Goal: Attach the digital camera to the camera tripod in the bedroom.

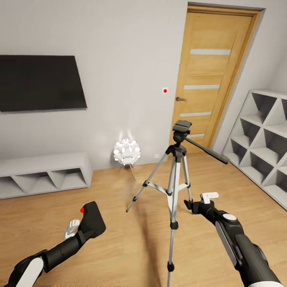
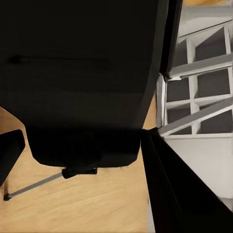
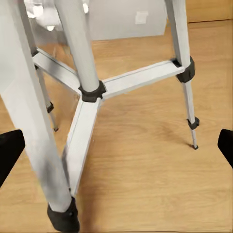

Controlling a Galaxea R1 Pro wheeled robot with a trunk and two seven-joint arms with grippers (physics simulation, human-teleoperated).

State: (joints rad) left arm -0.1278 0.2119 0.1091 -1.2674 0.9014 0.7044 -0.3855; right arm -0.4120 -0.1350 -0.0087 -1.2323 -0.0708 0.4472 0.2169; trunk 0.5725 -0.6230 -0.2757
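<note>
A matte-black digital camera with a red button on top is held clamped in the left claw, low above the wood floor. The camera tripod, with silver legs, black joints and a long-handled black head, is seen standing mid-room before the wooden door. The right claw is spread apart beside its legs. A wall TV and a white cube shelf are visible.

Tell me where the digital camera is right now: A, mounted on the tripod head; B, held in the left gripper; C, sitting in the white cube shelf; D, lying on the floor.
B: in the head view the digital camera, red button up, sits at the end of the left gripper, while the camera tripod head is bare.
</note>
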